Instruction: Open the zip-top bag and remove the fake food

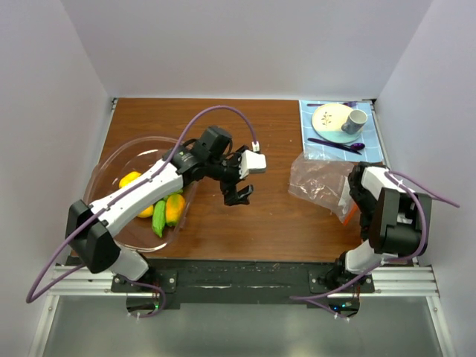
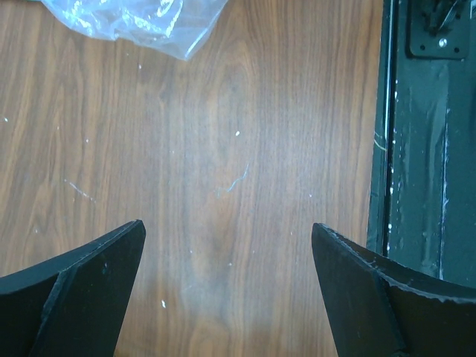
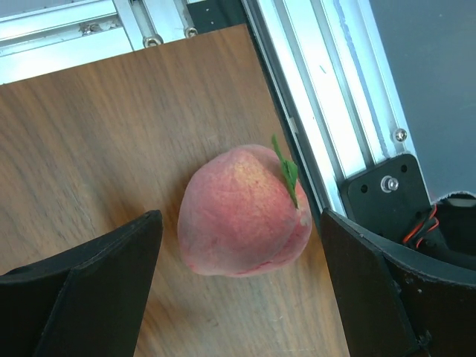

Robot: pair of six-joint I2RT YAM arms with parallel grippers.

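The clear zip-top bag [image 1: 320,178] lies crumpled on the right of the table, with an orange-red strip at its near right corner. One corner of it shows in the left wrist view [image 2: 149,22]. Yellow lemons [image 1: 130,180] and a green piece [image 1: 158,217] lie in the clear pinkish bowl [image 1: 111,160] on the left. A pink-red peach [image 3: 245,216] lies on the table near its edge, between the spread fingers of my right gripper [image 3: 242,219], which is open and not touching it. My left gripper [image 1: 238,195] is open and empty above bare wood at mid table.
A blue mat [image 1: 372,152] at the back right holds a plate [image 1: 331,117], a cup [image 1: 355,121] and a purple spoon [image 1: 336,143]. The table's edge and a metal rail [image 3: 327,89] run close beside the peach.
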